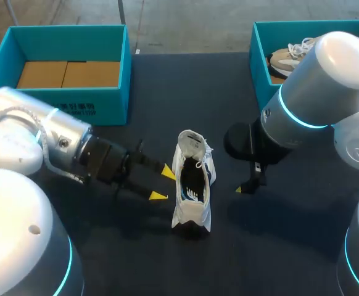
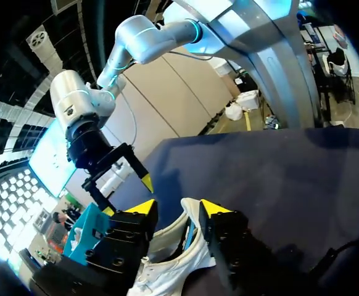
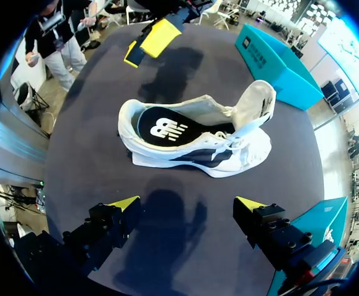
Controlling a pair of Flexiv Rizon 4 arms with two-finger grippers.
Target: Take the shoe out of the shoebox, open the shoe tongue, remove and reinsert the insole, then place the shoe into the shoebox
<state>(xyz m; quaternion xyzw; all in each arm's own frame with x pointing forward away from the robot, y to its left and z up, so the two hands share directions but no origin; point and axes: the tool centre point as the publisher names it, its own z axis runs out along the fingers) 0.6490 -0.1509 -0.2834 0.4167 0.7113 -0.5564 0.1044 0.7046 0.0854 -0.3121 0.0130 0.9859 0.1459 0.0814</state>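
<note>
A white shoe [image 1: 189, 216] stands upright on the dark table [image 1: 185, 86] at the middle. Its tongue [image 1: 192, 143] is pulled up and back, and a black insole [image 1: 193, 182] with a white logo lies inside. My left gripper [image 1: 163, 184] is level with the shoe's left side, fingers apart, tips just short of the upper. In the left wrist view the shoe's white rim [image 2: 182, 237] lies low between those fingers. My right gripper [image 1: 246, 185] hangs open a little to the right of the shoe. The shoe [image 3: 198, 139] lies side-on ahead of the right gripper [image 3: 187, 203].
A teal shoebox [image 1: 102, 102] with a brown cardboard floor stands at the back left. A second teal box [image 1: 259, 58] at the back right holds a beige shoe [image 1: 290, 58]. Bare table surrounds the white shoe.
</note>
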